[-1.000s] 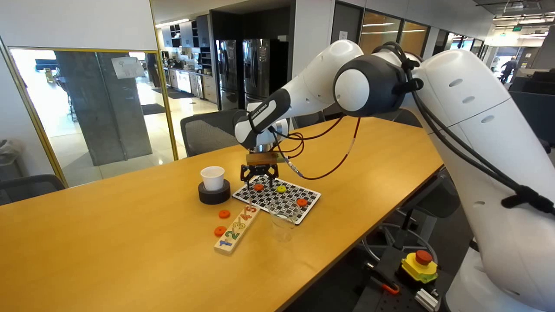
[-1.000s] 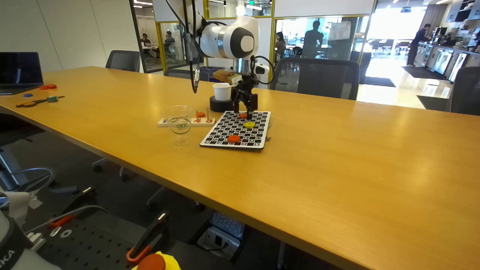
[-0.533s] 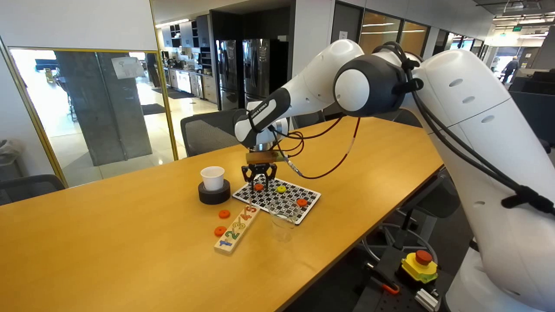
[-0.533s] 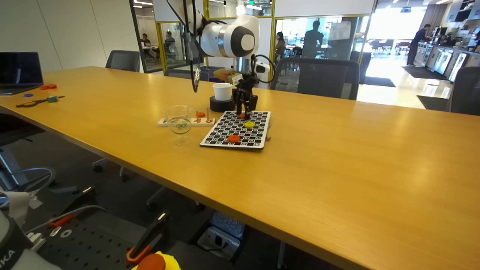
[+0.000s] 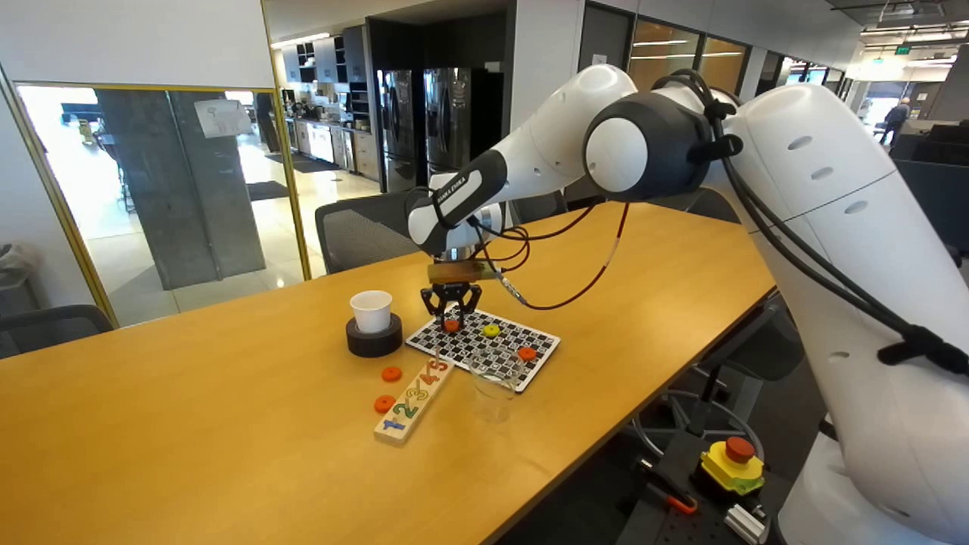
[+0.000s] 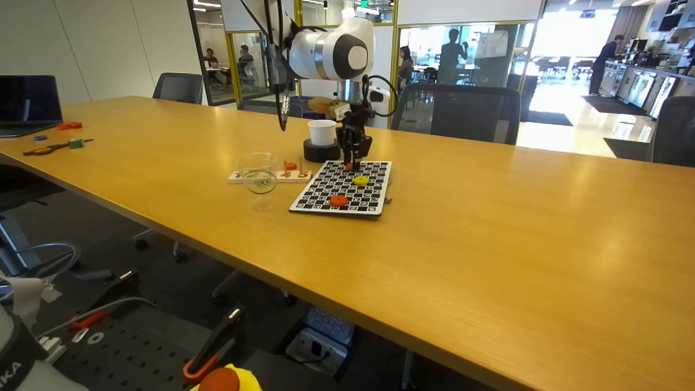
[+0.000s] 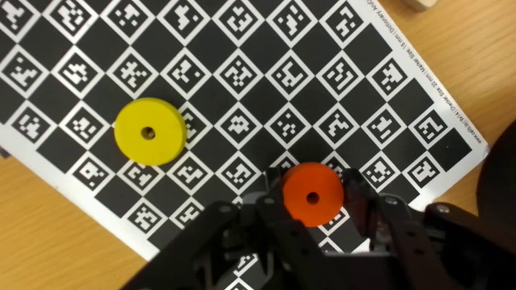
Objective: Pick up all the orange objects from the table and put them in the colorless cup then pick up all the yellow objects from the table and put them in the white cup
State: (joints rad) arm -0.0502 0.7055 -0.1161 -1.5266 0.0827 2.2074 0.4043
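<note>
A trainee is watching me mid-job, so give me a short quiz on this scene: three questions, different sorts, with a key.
1. True or false: the yellow holed disc lies on the checkered calibration board.
2. Fill in: the clear cup stands upright on the ___.
3. The gripper is closed on: (a) the yellow holed disc, (b) the clear cup, (c) an orange holed disc.
Key: 1 true; 2 table; 3 c.

In an exterior view, arm [image 5: 651, 147] arched from 4 o'clock, forearm [image 5: 534, 163] sloped toward 8; wrist [image 5: 459, 241] and gripper [image 5: 452, 327] pointed to 6. Wrist view: fingers [image 7: 274, 181] clamped close.
</note>
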